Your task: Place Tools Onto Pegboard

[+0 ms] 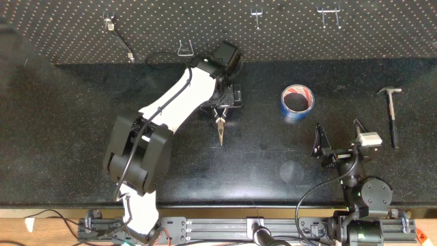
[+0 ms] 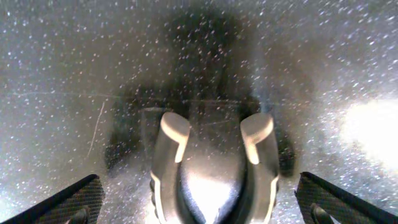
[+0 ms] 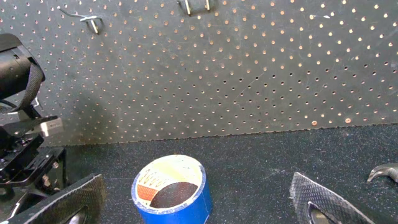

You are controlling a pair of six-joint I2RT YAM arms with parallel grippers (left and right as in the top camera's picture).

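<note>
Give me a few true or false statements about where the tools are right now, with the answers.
1. The hammer hangs on the pegboard. False: it lies on the table.
2. The tape is blue. True.
3. The left hand is open over the pliers. True.
4. The right hand grips the tape. False: it is open and empty.

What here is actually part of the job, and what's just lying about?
Part of the job: pliers under the open left gripper, hammer, blue tape roll, pegboard, hooks.
Just there: mounting rail, cables.
</note>
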